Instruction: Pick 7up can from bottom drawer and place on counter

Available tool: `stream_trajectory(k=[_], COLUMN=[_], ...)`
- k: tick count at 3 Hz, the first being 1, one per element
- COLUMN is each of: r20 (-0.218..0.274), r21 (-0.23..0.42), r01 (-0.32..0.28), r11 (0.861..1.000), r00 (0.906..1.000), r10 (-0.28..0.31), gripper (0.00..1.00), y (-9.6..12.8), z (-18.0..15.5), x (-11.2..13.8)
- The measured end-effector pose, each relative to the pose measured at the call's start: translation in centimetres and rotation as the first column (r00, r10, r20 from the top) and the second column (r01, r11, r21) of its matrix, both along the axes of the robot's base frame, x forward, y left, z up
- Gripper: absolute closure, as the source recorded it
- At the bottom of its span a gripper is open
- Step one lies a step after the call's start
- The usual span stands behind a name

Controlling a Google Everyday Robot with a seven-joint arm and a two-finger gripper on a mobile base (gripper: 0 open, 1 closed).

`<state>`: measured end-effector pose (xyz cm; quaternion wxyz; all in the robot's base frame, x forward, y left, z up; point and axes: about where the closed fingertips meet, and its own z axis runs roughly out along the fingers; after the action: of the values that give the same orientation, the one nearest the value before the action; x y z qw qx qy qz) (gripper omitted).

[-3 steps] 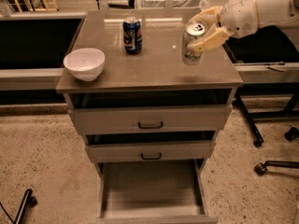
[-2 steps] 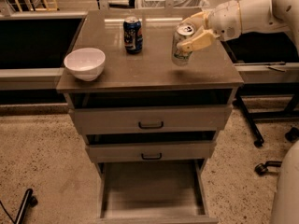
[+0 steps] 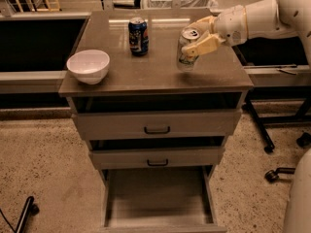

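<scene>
The silvery 7up can (image 3: 186, 52) is held in my gripper (image 3: 198, 41), tilted a little, just above or touching the right part of the counter (image 3: 155, 74). My gripper reaches in from the right and its pale fingers (image 3: 203, 43) are shut around the can's upper half. The bottom drawer (image 3: 158, 198) is pulled out and its grey inside shows nothing in it.
A dark blue can (image 3: 138, 36) stands at the counter's back middle. A white bowl (image 3: 88, 66) sits at the counter's left front. The two upper drawers (image 3: 156, 125) with black handles are slightly open. Chair wheels (image 3: 272, 174) stand on the floor at right.
My gripper has carried the 7up can leftward and a little forward over the counter, lower toward its surface.
</scene>
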<state>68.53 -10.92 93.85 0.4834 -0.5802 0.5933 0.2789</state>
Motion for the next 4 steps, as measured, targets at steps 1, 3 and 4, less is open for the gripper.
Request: stream_trajectory(k=[1,3,4], r20=[-0.099,-0.175,-0.114], r21=[0.015,-0.032,-0.004], r01=[0.060,0.077,0.058], r11=[0.998,0.997,0.998], r00=[0.9934,0.9813,0.9918], r10=[-0.059,-0.081,-0.058], gripper=[1.00,0.64,0.40], y=[0.4,1.3,0.9], z=[-1.5,-3.7,-4.5], x=[0.4,0.9,1.1])
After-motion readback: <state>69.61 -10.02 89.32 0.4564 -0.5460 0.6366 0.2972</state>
